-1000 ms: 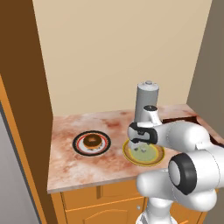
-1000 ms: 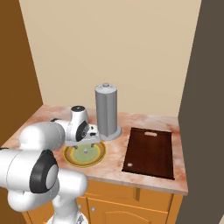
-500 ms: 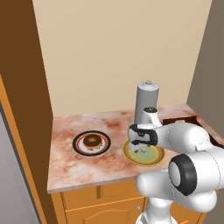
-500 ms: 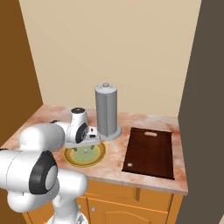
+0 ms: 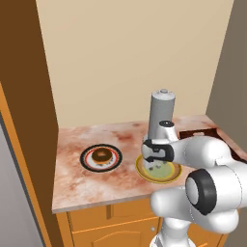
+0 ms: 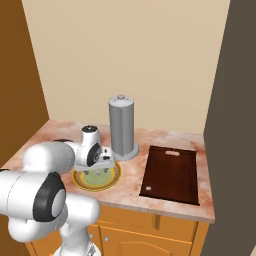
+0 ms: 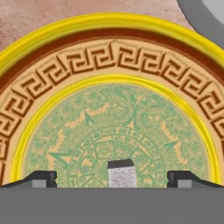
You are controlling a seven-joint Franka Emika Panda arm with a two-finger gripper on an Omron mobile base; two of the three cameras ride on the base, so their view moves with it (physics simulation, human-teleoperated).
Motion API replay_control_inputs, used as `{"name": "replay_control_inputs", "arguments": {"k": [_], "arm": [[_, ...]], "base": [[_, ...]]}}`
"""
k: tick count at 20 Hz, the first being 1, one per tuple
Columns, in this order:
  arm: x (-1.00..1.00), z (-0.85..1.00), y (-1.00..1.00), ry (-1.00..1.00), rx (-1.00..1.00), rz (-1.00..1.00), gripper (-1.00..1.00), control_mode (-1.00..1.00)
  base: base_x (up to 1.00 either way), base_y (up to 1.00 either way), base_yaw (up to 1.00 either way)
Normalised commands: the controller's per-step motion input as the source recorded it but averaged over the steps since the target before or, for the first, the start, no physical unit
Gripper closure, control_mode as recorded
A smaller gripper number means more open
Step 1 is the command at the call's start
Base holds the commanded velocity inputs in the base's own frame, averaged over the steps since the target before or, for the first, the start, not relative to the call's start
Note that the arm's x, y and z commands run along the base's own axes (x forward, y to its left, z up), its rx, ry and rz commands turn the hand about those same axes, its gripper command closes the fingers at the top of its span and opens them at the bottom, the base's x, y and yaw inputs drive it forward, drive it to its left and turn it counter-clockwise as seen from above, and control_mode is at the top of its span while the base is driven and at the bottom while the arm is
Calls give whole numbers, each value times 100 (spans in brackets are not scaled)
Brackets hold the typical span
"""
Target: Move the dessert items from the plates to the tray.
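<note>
Fingers point(image 7: 112, 177) stand wide apart, holding nothing, low over the yellow-rimmed plate point(image 7: 65, 83). The pale lump point(image 7: 121, 172) sits on its green centre between them. The donut point(image 5: 101, 155) rests on the black-rimmed plate point(image 5: 87, 159); the tray point(image 6: 171, 173) lies apart on the worktop point(image 6: 165, 138).

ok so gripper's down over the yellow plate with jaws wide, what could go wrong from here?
1. The pale lump is tiny between the open gripper fingertips; a slightly off-centre close could miss it or squirt it across the yellow plate.
2. Descending further may press the fingertips into the plate and tip it.
3. The grey cylinder stands close behind the hand, so lifting toward the tray could clip it.
</note>
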Motion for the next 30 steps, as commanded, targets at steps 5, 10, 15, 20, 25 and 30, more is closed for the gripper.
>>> {"name": "replay_control_inputs", "arguments": {"k": [5, 10, 15, 20, 25, 30], "arm": [[0, -15, -5, 0, 0, 0, -100, -100], [3, -2, 0, 0, 0, 0, -100, -100], [9, 0, 0, 0, 0, 0, -100, -100], [0, -7, -8, 0, 0, 0, -100, -100], [0, -2, 0, 0, 0, 0, -100, -100], [0, 0, 0, 0, 0, 0, 100, -100]], "base": [[0, 0, 0], [0, 0, 0], [0, 0, 0], [0, 0, 0], [0, 0, 0], [0, 0, 0]]}}
